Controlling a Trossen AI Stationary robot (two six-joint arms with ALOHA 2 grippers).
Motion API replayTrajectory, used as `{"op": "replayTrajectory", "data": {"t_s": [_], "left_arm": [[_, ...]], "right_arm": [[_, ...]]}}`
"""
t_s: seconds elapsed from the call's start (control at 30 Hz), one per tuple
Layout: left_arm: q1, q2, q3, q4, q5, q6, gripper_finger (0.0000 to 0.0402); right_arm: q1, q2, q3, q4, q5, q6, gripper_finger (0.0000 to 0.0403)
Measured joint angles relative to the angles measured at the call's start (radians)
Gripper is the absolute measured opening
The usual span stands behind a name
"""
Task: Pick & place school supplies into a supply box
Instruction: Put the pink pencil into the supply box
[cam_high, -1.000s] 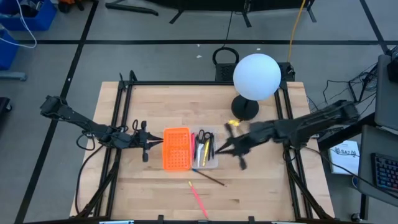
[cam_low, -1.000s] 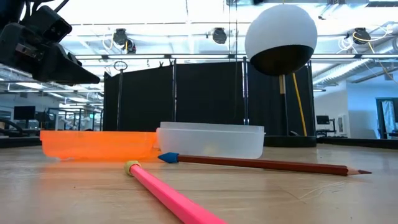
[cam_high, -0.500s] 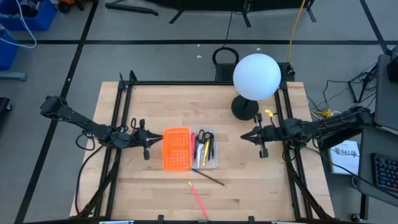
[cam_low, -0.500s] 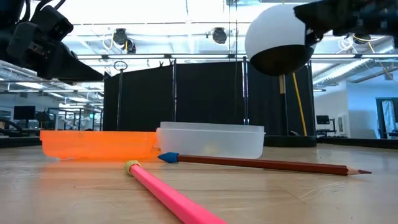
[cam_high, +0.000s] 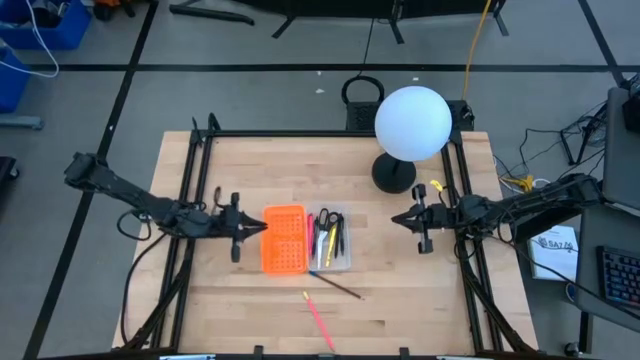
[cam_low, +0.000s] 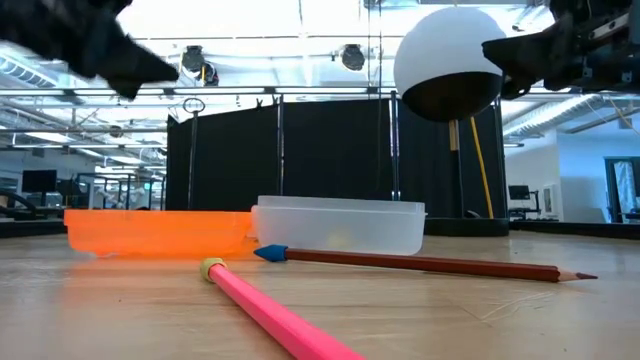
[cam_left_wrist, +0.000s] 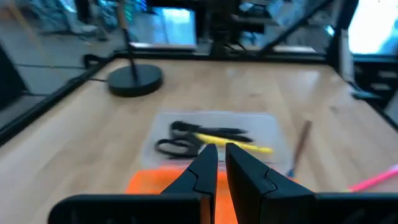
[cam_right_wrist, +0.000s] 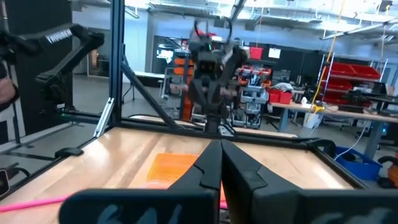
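The clear supply box (cam_high: 347, 252) lies mid-table and holds black-handled scissors (cam_left_wrist: 180, 138), a yellow pen (cam_left_wrist: 239, 144) and other pens. An orange perforated panel (cam_high: 283, 238) lies against its left side. A brown pencil with a blue end (cam_high: 338, 286) and a pink pen (cam_high: 320, 320) lie flat on the table nearer the front edge. My left gripper (cam_high: 262, 228) is slightly open and empty, above the table at the panel's left edge. My right gripper (cam_high: 393, 220) is shut and empty, well to the right of the box.
A lamp with a white globe (cam_high: 412, 122) and a black round base (cam_high: 394, 175) stands at the far right of the box. Black frame rails (cam_high: 195, 200) run along the table's left and right sides. Bare wood lies between the box and my right gripper.
My right gripper has drawn back from beside the supply box toward the table's right edge and now hovers there. My left gripper has risen a little. The supplies and the box have not moved.
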Motion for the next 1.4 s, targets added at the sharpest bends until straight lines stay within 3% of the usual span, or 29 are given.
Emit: {"op": "replayTrajectory", "data": {"t_s": [0.23, 0.43, 0.7, 0.9, 1.07, 1.23, 1.4], "left_arm": [[0.000, 0.305, 0.374, -0.423, 0.149, -0.038, 0.0042], [-0.003, 0.565, 0.543, -0.512, 0.370, -0.010, 0.0042], [-0.062, 0.920, 0.786, -0.534, 0.431, 0.032, 0.0042], [-0.103, 1.159, 1.085, -0.730, 0.436, 0.059, 0.0056], [-0.126, 1.277, 1.224, -0.885, 0.442, 0.202, 0.0120], [-0.120, 1.308, 1.236, -0.903, 0.423, 0.293, 0.0184], [-0.089, 1.314, 1.236, -0.906, 0.429, 0.357, 0.0206]], "right_arm": [[0.000, -0.001, 0.000, -0.032, -0.025, 0.046, 0.0000], [0.002, -0.004, -0.003, -0.084, -0.052, 0.086, 0.0000], [0.002, -0.004, -0.035, -0.037, -0.047, 0.130, 0.0000], [0.002, -0.004, -0.037, -0.038, -0.048, 0.167, 0.0000], [0.002, -0.004, -0.038, -0.039, -0.049, 0.173, 0.0000], [0.002, -0.004, -0.039, -0.054, -0.049, 0.168, 0.0000], [0.002, -0.004, -0.039, -0.086, -0.049, 0.168, 0.0000]]}}
